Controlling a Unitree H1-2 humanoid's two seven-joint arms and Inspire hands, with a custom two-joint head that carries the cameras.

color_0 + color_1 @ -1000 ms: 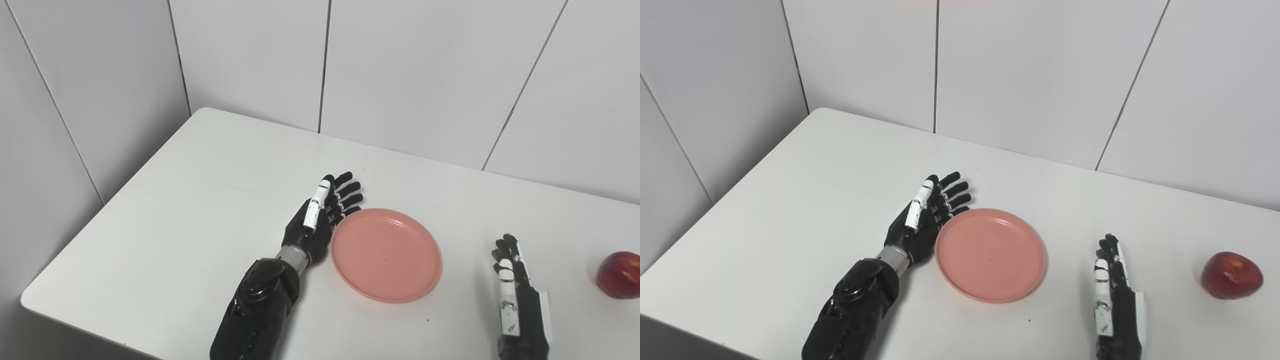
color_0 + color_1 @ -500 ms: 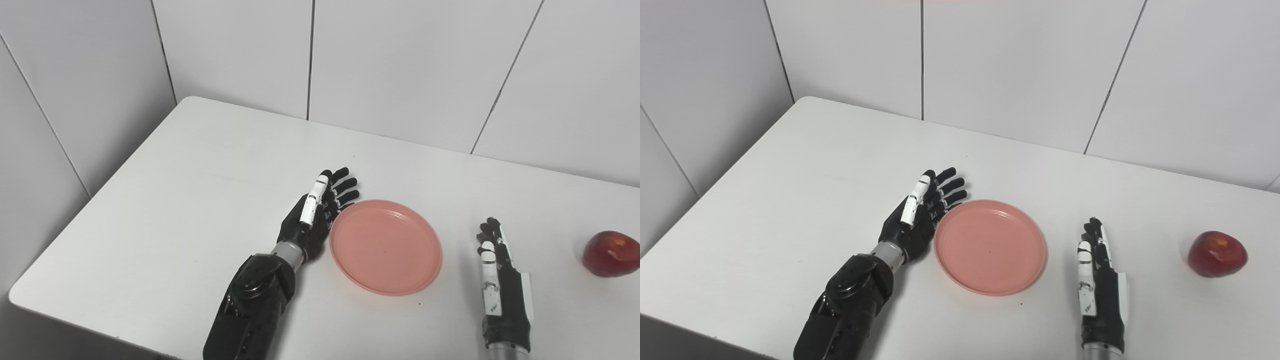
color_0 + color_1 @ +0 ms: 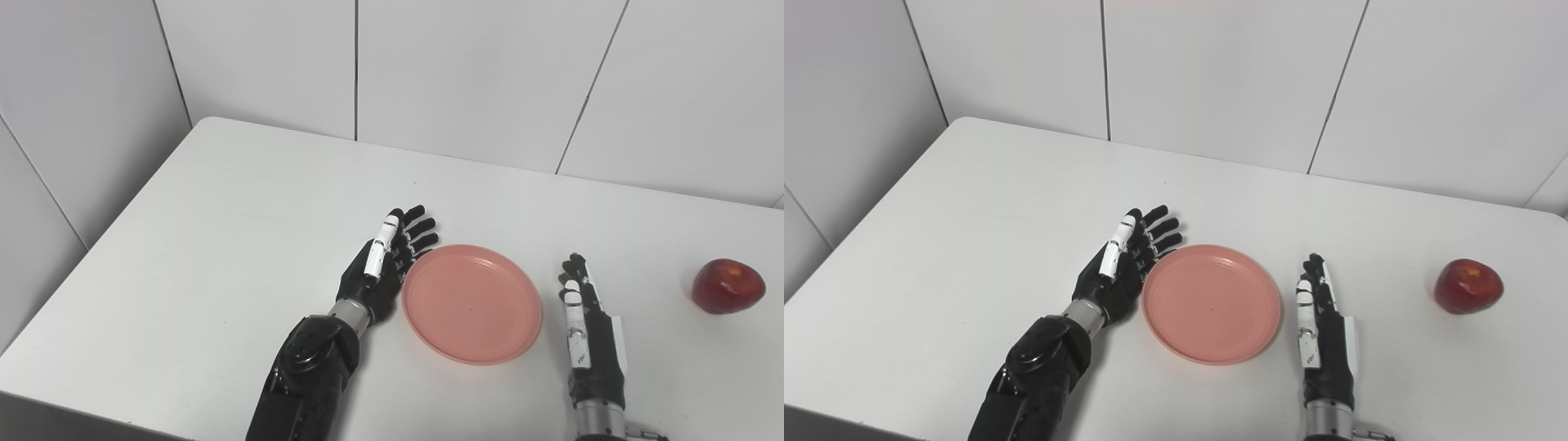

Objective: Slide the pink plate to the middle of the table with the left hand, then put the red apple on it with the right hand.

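A white table (image 3: 233, 202) with a smooth matte top and rounded corners stands in a corner of pale wall panels (image 3: 465, 73) split by thin dark seams. The left hand (image 3: 386, 263), black with a white strip along its thumb, stands on its edge on the tabletop, fingers straight and spread a little, holding nothing; its palm faces the pink plate (image 3: 472, 302), which lies flat just to its right, the rim touching or nearly touching the fingers. The plate is round, shallow and plastic-looking, with a raised lip and faint rings inside. Just to the right of the plate, the right hand (image 3: 588, 327) also stands on edge, fingers straight and close together, empty, not touching the plate. The red apple (image 3: 728, 286), glossy with yellowish flecks, sits well to the right of that hand, near the table's right end.
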